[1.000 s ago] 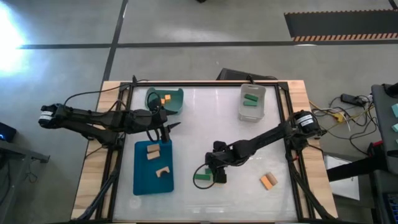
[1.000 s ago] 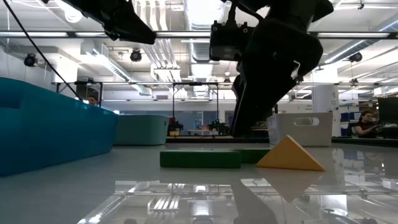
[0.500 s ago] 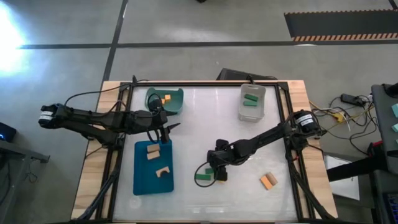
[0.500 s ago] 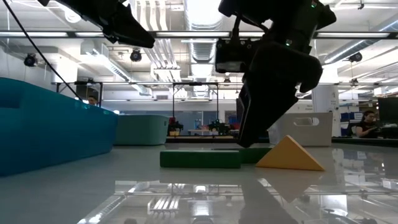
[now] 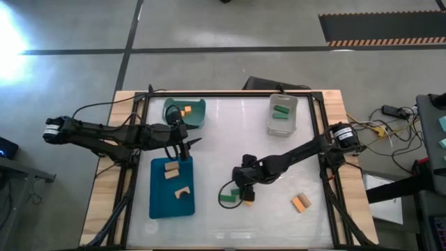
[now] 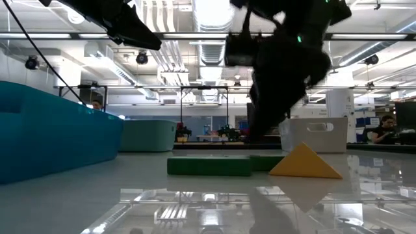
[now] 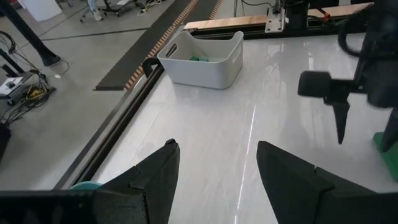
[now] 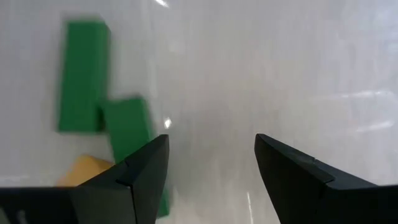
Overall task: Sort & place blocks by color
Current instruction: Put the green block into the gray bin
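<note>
High view — green blocks (image 5: 228, 196): four; orange (image 5: 300, 203): four.

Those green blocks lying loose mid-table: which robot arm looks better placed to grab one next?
The right: its open hand hangs directly above the green blocks. The left hand, also open, is by the blue bin.

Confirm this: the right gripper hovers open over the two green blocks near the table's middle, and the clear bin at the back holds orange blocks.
Wrong on the bin's contents. The clear bin holds green blocks, as the high view shows. The right gripper does hover open over the two green blocks.
</note>
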